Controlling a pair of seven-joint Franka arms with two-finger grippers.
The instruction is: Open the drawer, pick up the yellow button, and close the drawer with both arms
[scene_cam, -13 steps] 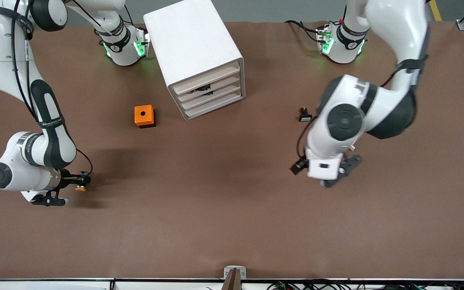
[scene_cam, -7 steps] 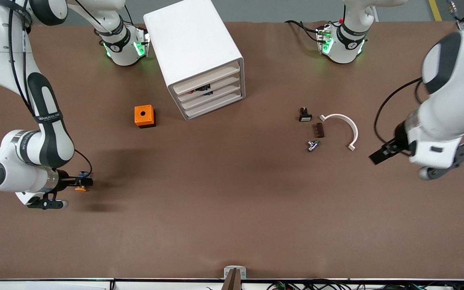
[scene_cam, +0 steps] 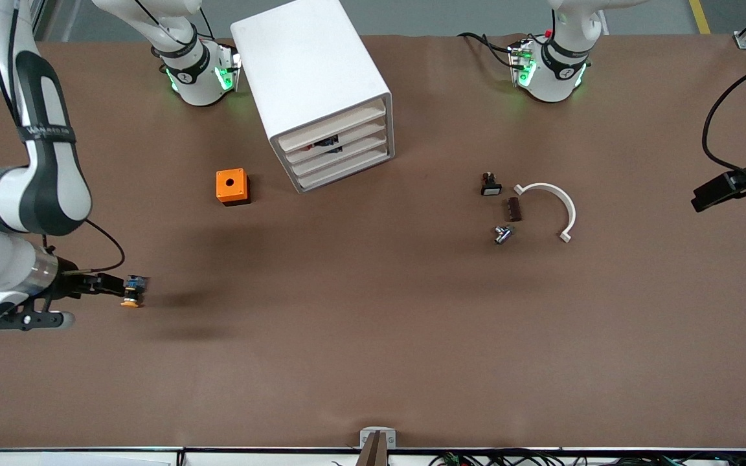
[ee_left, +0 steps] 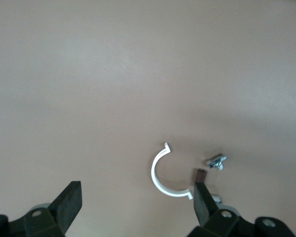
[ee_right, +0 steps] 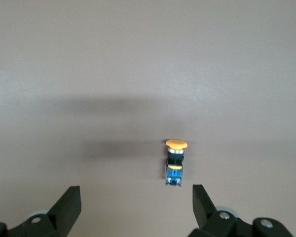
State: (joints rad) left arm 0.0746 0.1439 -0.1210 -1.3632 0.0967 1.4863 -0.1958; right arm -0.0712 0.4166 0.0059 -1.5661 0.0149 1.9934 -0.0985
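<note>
Front and wrist views, drawer task. The button (scene_cam: 132, 292) lay on its side on the brown table (scene_cam: 373, 362) toward my right arm's end, nearer to the front camera than the orange cube (scene_cam: 232, 186). My right hand (ee_right: 135, 205) hung high above the button, released, its fingers (ee_right: 69, 205) spread wide and touching nothing. The white cabinet (scene_cam: 313, 84) stood between the two arm bases, its top drawer (scene_cam: 333, 128) pushed in flush like the three below it.

Toward my left arm's end lay a small black part with a white face (scene_cam: 490, 185), a dark brown block (scene_cam: 514, 209), a small metal piece (scene_cam: 502, 233) and a white curved clip (scene_cam: 551, 204), all close together. My left hand (ee_left: 135, 205) was over bare table at that end, released, fingers wide apart.

The orange cube stood between the button and the cabinet. Grey floor showed past the table's edge at the arm bases.

A second before, my right hand had stood around the button; it had since let go and pulled back. My left arm, then over the small parts, had swung out to the table's end, uncovering them.
</note>
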